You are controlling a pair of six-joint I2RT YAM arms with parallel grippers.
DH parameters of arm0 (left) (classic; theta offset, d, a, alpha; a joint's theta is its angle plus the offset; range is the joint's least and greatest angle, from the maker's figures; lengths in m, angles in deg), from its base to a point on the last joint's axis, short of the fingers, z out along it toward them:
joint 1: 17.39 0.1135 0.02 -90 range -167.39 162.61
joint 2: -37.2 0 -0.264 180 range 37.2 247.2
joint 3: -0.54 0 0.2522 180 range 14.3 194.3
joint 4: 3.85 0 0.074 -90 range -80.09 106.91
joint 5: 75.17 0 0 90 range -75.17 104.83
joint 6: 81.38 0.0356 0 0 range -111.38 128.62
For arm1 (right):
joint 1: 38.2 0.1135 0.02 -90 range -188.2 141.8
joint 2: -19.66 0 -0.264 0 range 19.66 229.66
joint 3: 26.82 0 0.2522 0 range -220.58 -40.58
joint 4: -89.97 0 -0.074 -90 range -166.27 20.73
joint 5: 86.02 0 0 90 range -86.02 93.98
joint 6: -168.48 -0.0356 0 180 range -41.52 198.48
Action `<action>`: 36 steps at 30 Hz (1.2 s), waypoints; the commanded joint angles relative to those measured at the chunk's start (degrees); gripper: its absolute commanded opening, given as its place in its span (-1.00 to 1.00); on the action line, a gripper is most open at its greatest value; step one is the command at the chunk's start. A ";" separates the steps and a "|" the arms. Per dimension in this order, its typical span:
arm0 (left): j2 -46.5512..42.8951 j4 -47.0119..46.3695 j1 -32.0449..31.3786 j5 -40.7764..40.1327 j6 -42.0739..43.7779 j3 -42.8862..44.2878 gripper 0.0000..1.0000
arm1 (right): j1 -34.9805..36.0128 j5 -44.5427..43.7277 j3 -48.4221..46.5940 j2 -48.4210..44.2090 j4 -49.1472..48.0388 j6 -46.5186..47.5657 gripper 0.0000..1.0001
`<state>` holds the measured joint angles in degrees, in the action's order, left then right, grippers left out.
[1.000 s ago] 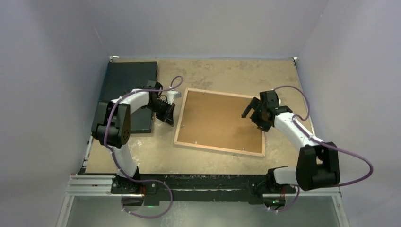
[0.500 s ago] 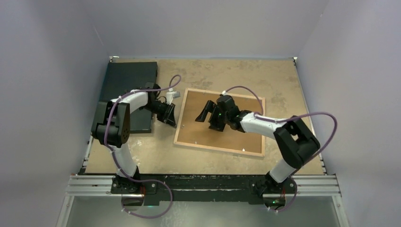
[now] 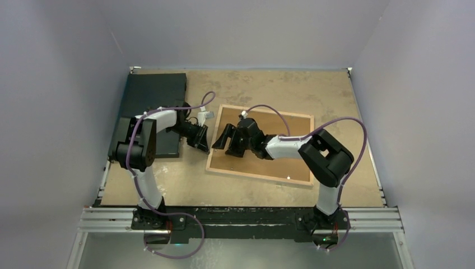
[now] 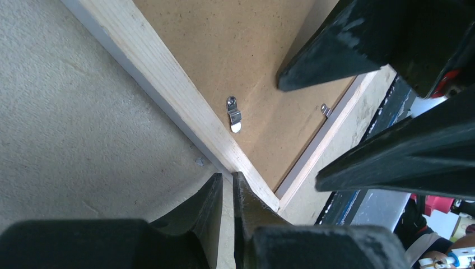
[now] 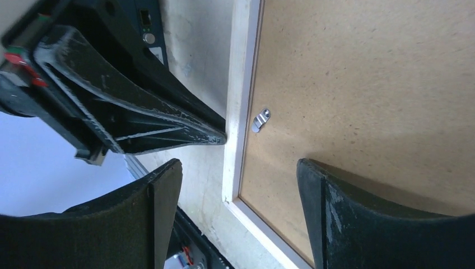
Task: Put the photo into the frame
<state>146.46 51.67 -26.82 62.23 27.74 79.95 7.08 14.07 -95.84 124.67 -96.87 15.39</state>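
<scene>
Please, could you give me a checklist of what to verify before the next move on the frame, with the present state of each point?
1. Frame lying flat, back side up: ok.
2. Backing panel seated inside the frame: ok.
3. Photo in sight: not ok, no view shows it.
4. Clip holding the panel down: cannot tell.
5. Right end effector open, one finger on each side of the rail nearest the left arm: ok.
6. Left end effector shut, tips at that rail near its corner: ok. Its clearance to the right one is small, probably not ok.
</scene>
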 commanded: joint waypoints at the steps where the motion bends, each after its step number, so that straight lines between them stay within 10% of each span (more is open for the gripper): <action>1: 0.95 -1.74 0.11 2.14 1.38 -0.68 -0.79 | 1.46 0.23 -1.34 1.89 -5.34 -0.45 0.53; 36: 0.75 -2.48 0.08 1.42 0.84 -1.02 -0.86 | 2.97 -3.88 -3.82 8.67 -10.26 -3.96 0.14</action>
<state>146.81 51.45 -26.75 63.03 27.65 79.93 9.75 12.47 -97.85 131.87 -107.03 12.16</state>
